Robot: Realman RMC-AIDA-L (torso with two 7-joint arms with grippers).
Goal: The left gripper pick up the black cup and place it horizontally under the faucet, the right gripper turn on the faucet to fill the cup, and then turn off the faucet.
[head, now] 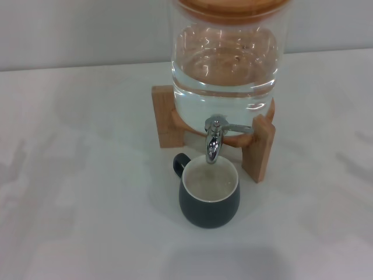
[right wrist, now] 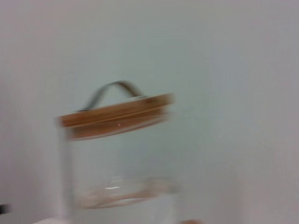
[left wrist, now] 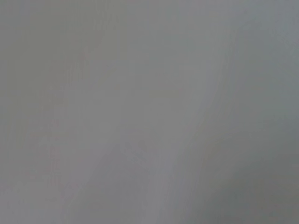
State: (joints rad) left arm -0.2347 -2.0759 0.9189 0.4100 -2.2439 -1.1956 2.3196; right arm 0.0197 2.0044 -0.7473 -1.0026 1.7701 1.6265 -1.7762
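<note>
From the head view we see the black cup (head: 210, 195) upright on the white table (head: 81, 192), directly under the faucet (head: 213, 140) of the glass jar (head: 224, 64) on its wooden stand (head: 259, 149). Only the right wrist view shows the jar's handle. Neither gripper appears, so we cannot tell how their fingers stand or where the cup lies relative to them. The left wrist view shows only blank grey. We see no writing.
</note>
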